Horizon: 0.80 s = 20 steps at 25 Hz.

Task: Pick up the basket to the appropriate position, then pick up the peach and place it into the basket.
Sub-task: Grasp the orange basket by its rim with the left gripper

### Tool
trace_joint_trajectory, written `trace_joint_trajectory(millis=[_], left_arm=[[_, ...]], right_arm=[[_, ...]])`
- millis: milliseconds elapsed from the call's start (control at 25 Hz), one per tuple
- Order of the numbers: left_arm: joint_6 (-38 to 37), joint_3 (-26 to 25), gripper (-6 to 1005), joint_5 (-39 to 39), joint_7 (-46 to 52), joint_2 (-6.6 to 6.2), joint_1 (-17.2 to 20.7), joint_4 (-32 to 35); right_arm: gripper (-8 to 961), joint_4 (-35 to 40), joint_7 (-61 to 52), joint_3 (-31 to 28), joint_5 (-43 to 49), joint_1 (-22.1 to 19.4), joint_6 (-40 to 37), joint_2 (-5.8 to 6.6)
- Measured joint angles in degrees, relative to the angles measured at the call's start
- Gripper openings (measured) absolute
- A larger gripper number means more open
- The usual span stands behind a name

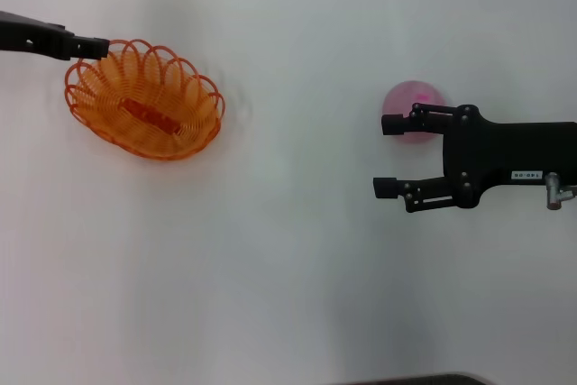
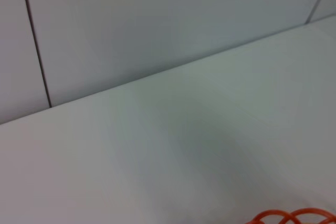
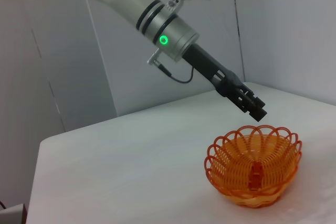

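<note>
Here, orange wire basket (image 1: 144, 101), scalloped looped rim, round pink peach (image 1: 413, 101)

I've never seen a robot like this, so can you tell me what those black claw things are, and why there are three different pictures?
The black claws are the robot's two hands, called grippers. The big picture is from a camera on its head, looking down at a white table. The other two come from cameras on its wrists. On the table sit an orange wire basket and a pink peach. The left gripper is at the basket's rim; the right wrist picture shows it just above the rim. The right gripper is open next to the peach, one finger crossing in front of it. Neither hand is holding anything.
</note>
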<state>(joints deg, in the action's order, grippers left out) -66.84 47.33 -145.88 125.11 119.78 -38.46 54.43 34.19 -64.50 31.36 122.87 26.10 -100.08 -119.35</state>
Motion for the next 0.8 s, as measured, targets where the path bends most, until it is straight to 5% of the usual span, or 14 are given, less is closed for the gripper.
trace_joint_trajectory(millis=[440, 800], left_arm=[[-1.36, 1.64, 689, -13.36, 6.06, -1.66, -7.28, -4.09], [-1.59, 1.45, 679, -15.71, 6.63, -2.73, -10.75, -8.37]], right_arm=[[915, -0.09, 0.00, 0.01, 0.00, 0.18, -0.01, -0.07], [914, -0.09, 0.00, -0.05, -0.05, 0.35, 0.10, -0.16]])
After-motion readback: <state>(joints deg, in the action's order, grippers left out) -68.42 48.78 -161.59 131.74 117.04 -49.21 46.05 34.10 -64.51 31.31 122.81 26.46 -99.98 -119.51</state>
